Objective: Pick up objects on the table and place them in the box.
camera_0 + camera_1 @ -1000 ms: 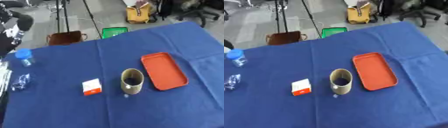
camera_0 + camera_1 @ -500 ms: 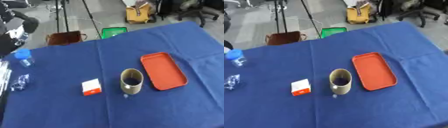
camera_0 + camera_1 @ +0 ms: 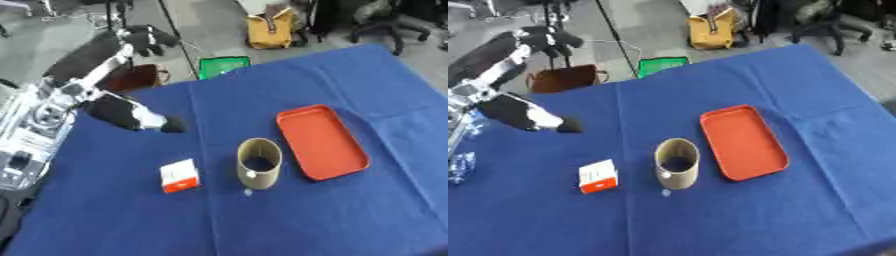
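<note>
On the blue cloth lie a small white and red box point(image 3: 179, 176), a tan cylinder cup point(image 3: 259, 162) standing with its mouth up, and a flat orange tray point(image 3: 321, 141) to its right. My left arm reaches in from the left. Its dark hand point(image 3: 170, 125) hangs over the cloth above and to the left of the small box, apart from it, blurred by motion. At the far left edge a crumpled clear item point(image 3: 458, 167) shows, with a bit of a clear bottle point(image 3: 472, 127) behind the arm. My right hand shows in no view.
Beyond the table's far edge, on the floor, are a green box point(image 3: 223, 66), a brown bag point(image 3: 136, 77), a yellow bag point(image 3: 267, 30) and office chairs point(image 3: 385, 20). Silver arm parts point(image 3: 39, 115) crowd the table's left edge.
My left arm has swung in from the left, out over the left part of the cloth, and now covers most of the blue-capped bottle. Box, cup and tray stay put.
</note>
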Tool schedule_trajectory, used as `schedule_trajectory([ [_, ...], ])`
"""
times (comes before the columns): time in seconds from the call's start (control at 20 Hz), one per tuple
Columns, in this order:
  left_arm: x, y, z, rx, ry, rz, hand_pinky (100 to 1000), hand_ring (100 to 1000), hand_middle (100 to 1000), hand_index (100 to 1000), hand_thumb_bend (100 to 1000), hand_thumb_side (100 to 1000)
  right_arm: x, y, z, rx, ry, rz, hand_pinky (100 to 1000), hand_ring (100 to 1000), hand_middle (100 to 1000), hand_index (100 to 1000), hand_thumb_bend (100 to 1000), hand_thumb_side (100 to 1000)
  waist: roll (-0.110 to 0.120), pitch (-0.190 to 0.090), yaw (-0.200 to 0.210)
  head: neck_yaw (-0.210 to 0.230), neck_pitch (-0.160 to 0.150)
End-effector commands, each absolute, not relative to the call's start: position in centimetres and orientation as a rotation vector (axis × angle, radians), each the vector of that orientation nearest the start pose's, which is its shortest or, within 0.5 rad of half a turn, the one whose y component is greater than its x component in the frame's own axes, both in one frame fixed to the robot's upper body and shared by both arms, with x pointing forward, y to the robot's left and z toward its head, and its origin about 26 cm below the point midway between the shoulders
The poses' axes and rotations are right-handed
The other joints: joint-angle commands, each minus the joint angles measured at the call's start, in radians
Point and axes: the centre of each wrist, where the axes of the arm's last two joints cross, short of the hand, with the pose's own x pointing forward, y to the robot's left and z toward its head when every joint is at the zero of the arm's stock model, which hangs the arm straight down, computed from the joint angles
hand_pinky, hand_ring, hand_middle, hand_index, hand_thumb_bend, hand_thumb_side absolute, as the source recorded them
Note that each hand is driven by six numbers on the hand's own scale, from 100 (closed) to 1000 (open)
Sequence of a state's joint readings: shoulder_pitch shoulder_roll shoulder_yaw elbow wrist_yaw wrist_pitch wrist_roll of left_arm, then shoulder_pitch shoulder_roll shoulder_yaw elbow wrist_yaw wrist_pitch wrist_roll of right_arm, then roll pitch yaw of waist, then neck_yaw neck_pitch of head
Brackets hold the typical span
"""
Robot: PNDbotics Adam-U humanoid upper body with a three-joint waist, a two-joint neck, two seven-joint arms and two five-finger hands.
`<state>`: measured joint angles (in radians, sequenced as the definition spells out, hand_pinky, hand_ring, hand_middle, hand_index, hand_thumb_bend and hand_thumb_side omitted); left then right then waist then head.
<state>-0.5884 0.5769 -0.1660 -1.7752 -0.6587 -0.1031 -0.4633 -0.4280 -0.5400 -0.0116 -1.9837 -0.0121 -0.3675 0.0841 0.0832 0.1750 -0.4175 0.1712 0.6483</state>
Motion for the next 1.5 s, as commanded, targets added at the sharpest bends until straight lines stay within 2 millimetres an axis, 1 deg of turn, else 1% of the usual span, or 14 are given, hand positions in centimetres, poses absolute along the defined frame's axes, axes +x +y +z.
schedule_trajectory([
  [0.05,37.5,24.0,23.5,0.821,-1.680,-1.725,754,763,782,894,1000,683,30.3,-28.0,26.6,0.258,3.293,-1.005,607,725,739,841,489,497,-0.009,-0.017,-0.002,-0.001,0.003],
  [0.1,38.1,23.7,23.1,0.813,-1.660,-1.746,754,761,780,891,1000,685,30.3,-28.0,26.6,0.256,3.293,-1.005,607,725,738,841,490,497,-0.009,-0.017,-0.003,-0.002,0.004],
  [0.25,40.3,22.1,20.8,0.738,-1.597,-1.800,751,754,777,889,1000,693,30.4,-27.9,26.5,0.244,3.296,-1.004,607,725,738,842,490,497,-0.013,-0.019,-0.011,-0.002,0.007],
  [0.4,41.7,21.1,18.8,0.675,-1.547,-1.836,744,742,769,888,1000,701,30.4,-27.9,26.5,0.237,3.295,-1.003,607,725,738,842,489,498,-0.016,-0.018,-0.016,-0.001,0.009],
  [0.45,42.0,20.7,18.2,0.648,-1.536,-1.839,728,725,756,885,1000,710,30.4,-27.9,26.5,0.235,3.295,-1.002,608,725,738,842,489,498,-0.017,-0.018,-0.018,-0.001,0.008],
  [0.55,42.6,20.0,17.2,0.609,-1.524,-1.842,726,721,754,885,1000,712,30.4,-27.8,26.5,0.232,3.295,-1.002,608,725,738,842,489,498,-0.018,-0.017,-0.019,-0.003,0.008],
  [0.7,43.0,19.0,16.5,0.591,-1.535,-1.850,727,723,756,884,1000,708,30.4,-27.8,26.5,0.226,3.296,-1.001,608,725,738,841,489,498,-0.020,-0.018,-0.021,-0.002,0.008],
  [0.9,43.0,17.5,16.1,0.615,-1.595,-1.843,735,740,770,884,1000,692,30.4,-27.7,26.5,0.219,3.296,-1.002,608,725,738,842,489,499,-0.022,-0.020,-0.024,0.000,0.008],
  [1.15,42.8,16.4,15.3,0.646,-1.644,-1.834,737,747,776,885,1000,680,30.4,-27.7,26.5,0.214,3.296,-1.002,608,724,738,841,488,500,-0.025,-0.023,-0.028,0.002,0.007],
  [1.5,42.8,14.9,13.8,0.632,-1.622,-1.895,752,751,778,886,1000,660,30.4,-27.6,26.4,0.202,3.296,-1.002,608,724,738,841,487,501,-0.030,-0.026,-0.037,0.004,0.006],
])
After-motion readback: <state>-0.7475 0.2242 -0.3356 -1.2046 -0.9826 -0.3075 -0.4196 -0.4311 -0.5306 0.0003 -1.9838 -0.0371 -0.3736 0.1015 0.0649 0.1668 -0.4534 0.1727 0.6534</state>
